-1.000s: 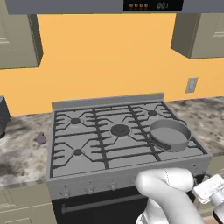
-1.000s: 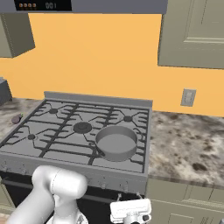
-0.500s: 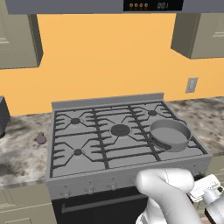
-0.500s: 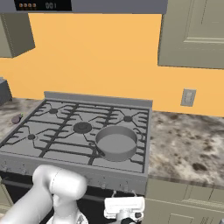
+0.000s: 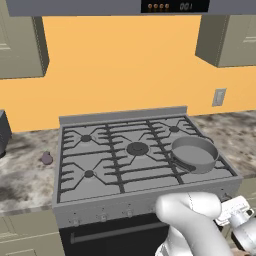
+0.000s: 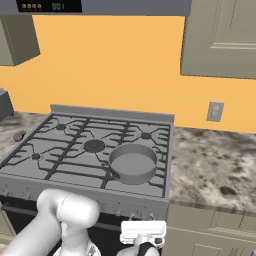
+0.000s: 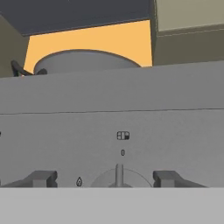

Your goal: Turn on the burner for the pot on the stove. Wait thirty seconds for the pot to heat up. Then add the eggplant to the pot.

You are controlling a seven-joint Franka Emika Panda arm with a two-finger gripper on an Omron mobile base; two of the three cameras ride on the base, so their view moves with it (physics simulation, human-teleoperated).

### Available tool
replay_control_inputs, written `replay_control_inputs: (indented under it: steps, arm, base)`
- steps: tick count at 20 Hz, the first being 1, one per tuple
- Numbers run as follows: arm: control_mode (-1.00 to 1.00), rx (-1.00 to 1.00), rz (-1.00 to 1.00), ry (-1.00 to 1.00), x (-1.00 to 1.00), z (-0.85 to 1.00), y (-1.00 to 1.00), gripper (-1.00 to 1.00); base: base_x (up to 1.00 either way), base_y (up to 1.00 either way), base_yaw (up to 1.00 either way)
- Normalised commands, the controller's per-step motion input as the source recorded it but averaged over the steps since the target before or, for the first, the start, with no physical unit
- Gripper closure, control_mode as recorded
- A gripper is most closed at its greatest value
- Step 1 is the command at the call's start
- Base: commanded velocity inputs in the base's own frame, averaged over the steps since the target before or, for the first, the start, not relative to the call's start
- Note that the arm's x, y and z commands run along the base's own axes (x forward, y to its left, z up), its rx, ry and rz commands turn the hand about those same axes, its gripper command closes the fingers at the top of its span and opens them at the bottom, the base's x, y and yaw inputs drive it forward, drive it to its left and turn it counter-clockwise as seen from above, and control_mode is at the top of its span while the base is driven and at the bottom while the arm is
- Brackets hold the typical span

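1. On the stove's (image 5: 145, 150) front right burner, the pot (image 5: 194, 153) is seen, apparently empty.
2. A knob (image 7: 119, 176) on the front panel is framed between the gripper's (image 7: 105, 178) parted, empty fingers; lighting the burner is judged the step in hand.
3. Closing and twisting are called for next.
4. The eggplant (image 5: 46, 158) is left on the counter (image 5: 22, 175), left of the stove.

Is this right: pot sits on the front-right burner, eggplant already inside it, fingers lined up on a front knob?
Not quite. The pot is on the stove's front-right burner and the fingers flank a front knob, but the eggplant is not in the pot. The left base view shows it lying on the counter left of the stove, and the pot is empty.
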Motion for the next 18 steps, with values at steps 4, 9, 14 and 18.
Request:
replay_control_inputs:
  steps: [4, 9, 14, 18]
  arm:
    - [-1.00, 0.00, 0.00, 0.00, 0.11, -0.16, -0.02, -1.00]
    - [-1.00, 0.00, -0.03, 0.00, 0.02, -0.43, 0.01, -1.00]
    - [-1.00, 0.00, -0.13, 0.00, 0.01, -0.57, 0.00, -1.00]
    - [-1.00, 0.00, -0.13, 0.00, 0.25, -0.11, 0.00, -1.00]
  base:
    - [0.00, 0.00, 0.00]
    - [0.00, 0.00, 0.00]
    - [0.00, 0.00, 0.00]
    - [0.00, 0.00, 0.00]
